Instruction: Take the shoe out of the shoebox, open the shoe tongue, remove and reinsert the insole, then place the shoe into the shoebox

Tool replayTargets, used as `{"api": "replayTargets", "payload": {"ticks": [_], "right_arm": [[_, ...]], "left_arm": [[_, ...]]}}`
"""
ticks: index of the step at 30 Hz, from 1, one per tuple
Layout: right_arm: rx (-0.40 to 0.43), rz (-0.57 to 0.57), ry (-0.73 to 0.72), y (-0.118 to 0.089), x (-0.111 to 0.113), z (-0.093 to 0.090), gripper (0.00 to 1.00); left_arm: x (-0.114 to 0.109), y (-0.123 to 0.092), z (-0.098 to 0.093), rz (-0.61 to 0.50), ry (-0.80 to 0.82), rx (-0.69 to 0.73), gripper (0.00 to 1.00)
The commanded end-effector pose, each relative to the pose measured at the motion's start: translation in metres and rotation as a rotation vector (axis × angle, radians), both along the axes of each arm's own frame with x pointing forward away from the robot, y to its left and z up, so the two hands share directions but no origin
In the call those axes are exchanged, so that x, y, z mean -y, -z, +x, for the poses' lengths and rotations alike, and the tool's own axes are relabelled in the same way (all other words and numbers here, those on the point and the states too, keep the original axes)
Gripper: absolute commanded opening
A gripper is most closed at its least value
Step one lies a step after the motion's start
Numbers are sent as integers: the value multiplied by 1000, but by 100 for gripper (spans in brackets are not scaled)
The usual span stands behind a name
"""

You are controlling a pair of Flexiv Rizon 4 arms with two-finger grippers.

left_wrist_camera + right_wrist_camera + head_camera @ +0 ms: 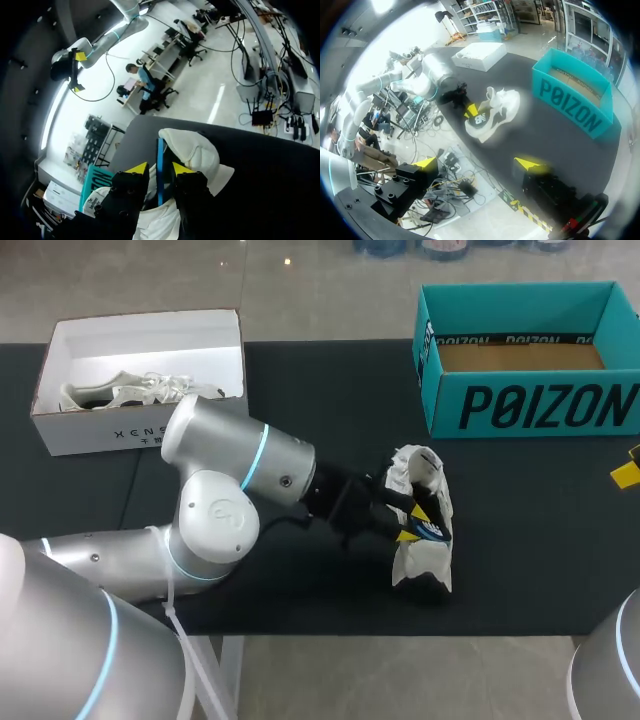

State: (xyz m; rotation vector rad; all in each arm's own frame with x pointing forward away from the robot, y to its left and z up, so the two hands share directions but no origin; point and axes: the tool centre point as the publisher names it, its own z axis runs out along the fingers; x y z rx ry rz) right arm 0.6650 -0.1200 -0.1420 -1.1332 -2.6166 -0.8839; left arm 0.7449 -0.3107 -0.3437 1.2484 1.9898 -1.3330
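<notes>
Black table: open teal cardboard shoebox at 1 o'clock, white cardboard box at 10. The white-and-black shoe lies outside both, at 4 o'clock. My left gripper is open around its upright blue insole. My right gripper, at 3 o'clock, has its fingers spread wide.

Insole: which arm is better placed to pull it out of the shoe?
Left. The left gripper is already at the shoe, jaws open around the blue insole, which stands up out of it. The right gripper hangs open at the table's right side, well away from the shoe.
</notes>
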Motion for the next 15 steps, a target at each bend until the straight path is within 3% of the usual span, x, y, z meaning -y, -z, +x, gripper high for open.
{"api": "replayTargets", "payload": {"ticks": [1,3,15], "right_arm": [[-3,-2,-1,1,0,1,100],[-3,-2,-1,1,0,1,100],[-3,-2,-1,1,0,1,100]], "left_arm": [[4,0,3,0,3,-2,14],[4,-1,4,0,5,-2,0],[3,5,15,38,49,22,0]]}}
